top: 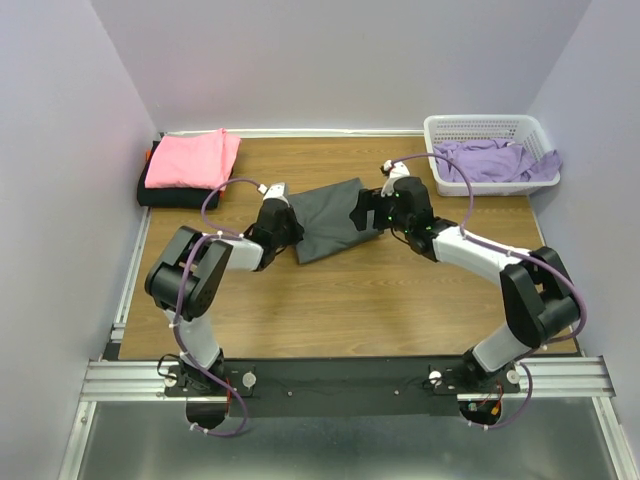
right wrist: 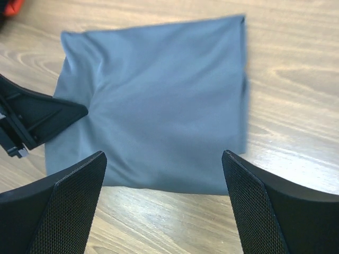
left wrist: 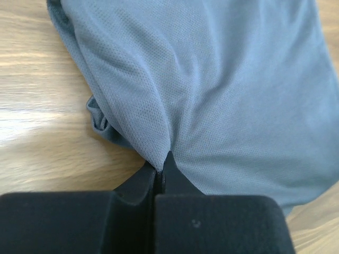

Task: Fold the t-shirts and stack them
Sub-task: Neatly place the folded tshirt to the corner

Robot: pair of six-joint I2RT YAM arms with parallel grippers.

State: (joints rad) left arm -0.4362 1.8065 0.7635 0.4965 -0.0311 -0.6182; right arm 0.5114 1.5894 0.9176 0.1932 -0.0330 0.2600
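Two arms reach in from the near edge of the bench (top: 350,300), and both meet at the dark charcoal grey t-shirt (top: 330,218), which I take as my reference for everything else. That shirt lies folded into a rough rectangle on the wood, set at a slight slant.

At the grey shirt's left edge, the left end effector (top: 283,205) is pinched tight on a fold of the cloth. In the left wrist view its fingertips meet with no gap, and the fabric puckers into creases that run out from the pinch. A small bunched bit of hem sticks out just left of that grip and lies on the wood.

At the grey shirt's right edge sits the right end effector (top: 375,208), spread wide with nothing between its fingers. In the right wrist view the two mesh-faced pads frame the shirt's near edge, and the cloth looks flat and mostly smooth beyond them. I cannot tell whether either pad touches the fabric.

Farther back and to the left of the grey shirt, well apart from it, a bright pink t-shirt (top: 190,158) lies folded on top of a black t-shirt (top: 165,195), whose edge shows beneath it on the near side.

Farther back and to the right of the grey shirt stands a white lattice basket (top: 480,122). Lavender purple t-shirts (top: 495,160) are heaped loosely inside, and one spills over the right rim.
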